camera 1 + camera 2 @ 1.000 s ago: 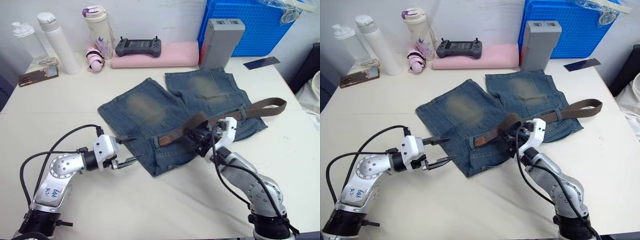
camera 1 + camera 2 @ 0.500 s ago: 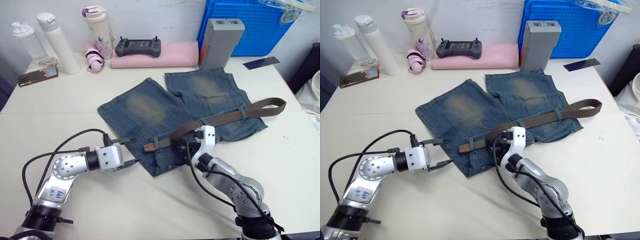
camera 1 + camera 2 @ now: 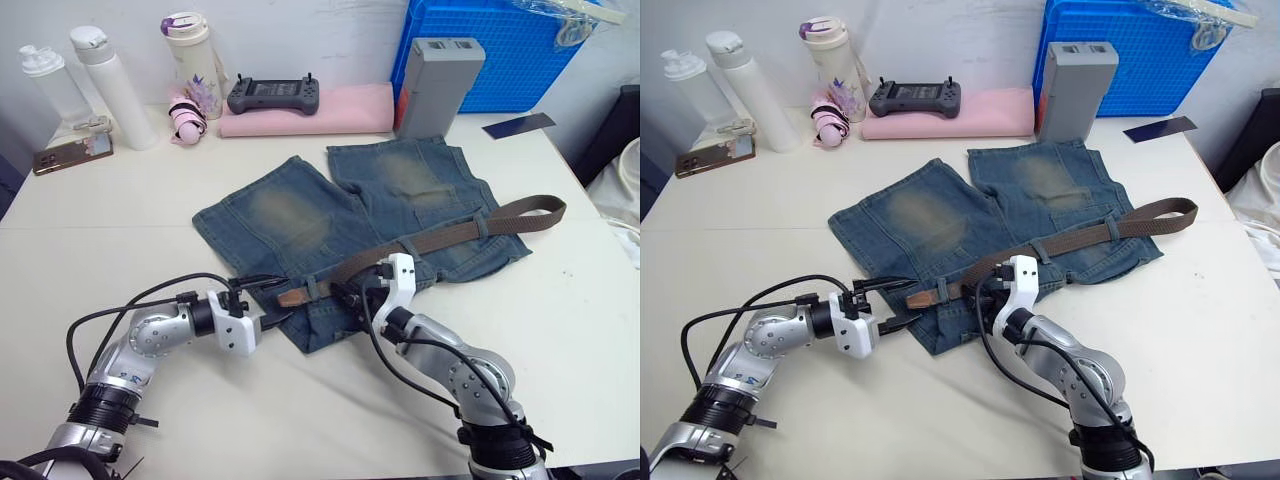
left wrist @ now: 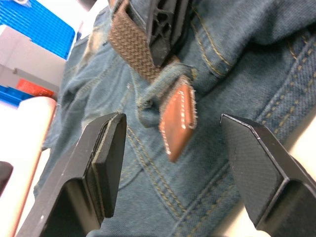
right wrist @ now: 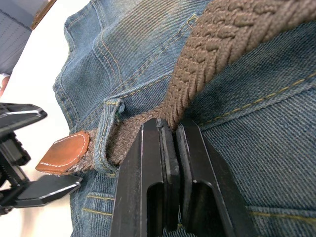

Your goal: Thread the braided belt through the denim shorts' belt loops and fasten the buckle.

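Faded blue denim shorts [image 3: 370, 215] lay flat mid-table, waistband on the near side. Dark brown braided belt [image 3: 470, 228] ran along the waistband from the right, its tan leather tip [image 4: 177, 121] poking left out of a small blue denim belt loop [image 5: 106, 136]. Right gripper [image 5: 170, 136] was clamped on the belt just right of that loop. Left gripper [image 4: 173, 153] sat just left of the tip, jaws apart around it, not touching.
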